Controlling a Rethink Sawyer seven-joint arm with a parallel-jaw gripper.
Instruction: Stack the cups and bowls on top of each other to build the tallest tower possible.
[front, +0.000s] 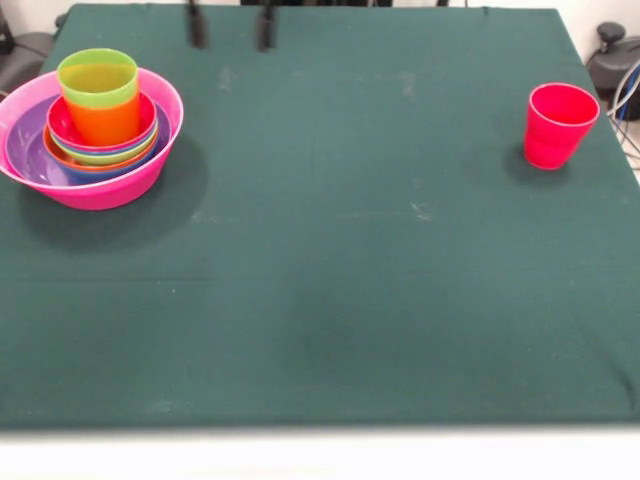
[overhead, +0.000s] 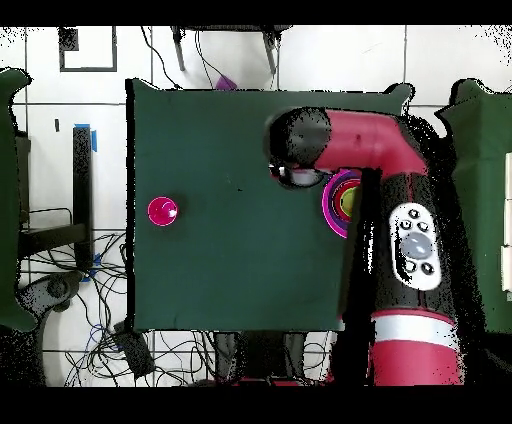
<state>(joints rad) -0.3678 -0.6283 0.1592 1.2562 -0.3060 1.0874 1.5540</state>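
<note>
The tower (front: 92, 130) stands at the table's left in the front view. Its base is the huge pink bowl (front: 110, 190), with the purple bowl (front: 24, 150) and several smaller bowls nested inside. An orange cup (front: 105, 122) stands in them, and a lime green cup (front: 97, 78) is nested in the orange cup. The red-pink cup (front: 558, 124) stands alone upright at the right; it also shows in the overhead view (overhead: 163, 211). My gripper (front: 231, 27) shows only its two dark fingertips (front: 197, 25) at the top edge, apart and empty. In the overhead view my arm (overhead: 385, 150) covers part of the tower (overhead: 343, 200).
The table (front: 330, 300) is covered in dark green cloth with a white front edge. Black equipment (front: 612, 60) and cables lie off the table's right corner. In the overhead view, cables (overhead: 110, 330) run over the floor around the table.
</note>
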